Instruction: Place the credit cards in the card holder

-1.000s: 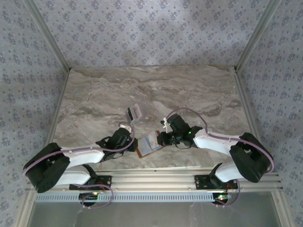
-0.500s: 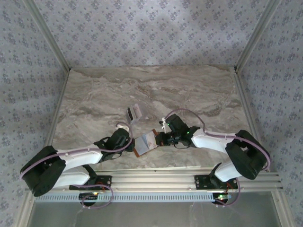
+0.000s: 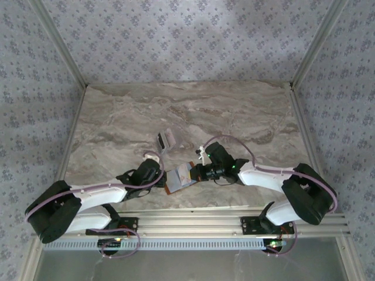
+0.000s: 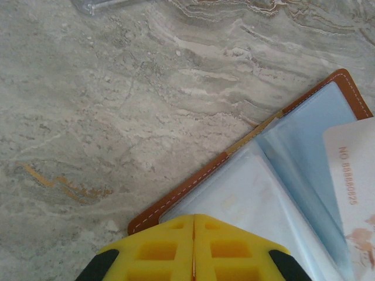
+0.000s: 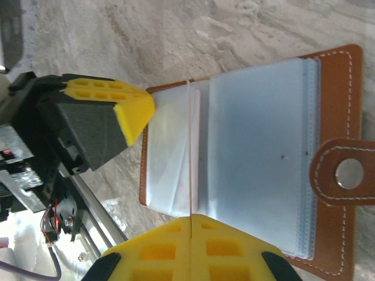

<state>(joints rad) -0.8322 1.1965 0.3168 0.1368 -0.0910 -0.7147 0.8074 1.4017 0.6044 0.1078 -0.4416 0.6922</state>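
Note:
The card holder lies open near the table's front edge, brown leather around pale blue sleeves, its clasp tab to one side. My right gripper is shut on a credit card, seen edge-on above the sleeves. In the left wrist view that card shows its pale face with red print, slanting over the blue sleeves. My left gripper is shut, its yellow fingertips at the holder's corner. Whether they pinch a sleeve is hidden.
A clear case with pale cards sits just beyond the holder; its edge shows in the left wrist view. An aluminium rail runs along the near table edge. Open marble lies farther back.
My right gripper has edged a little to the left with the card, over the open holder. The left arm has shifted slightly; both grippers have stayed shut.

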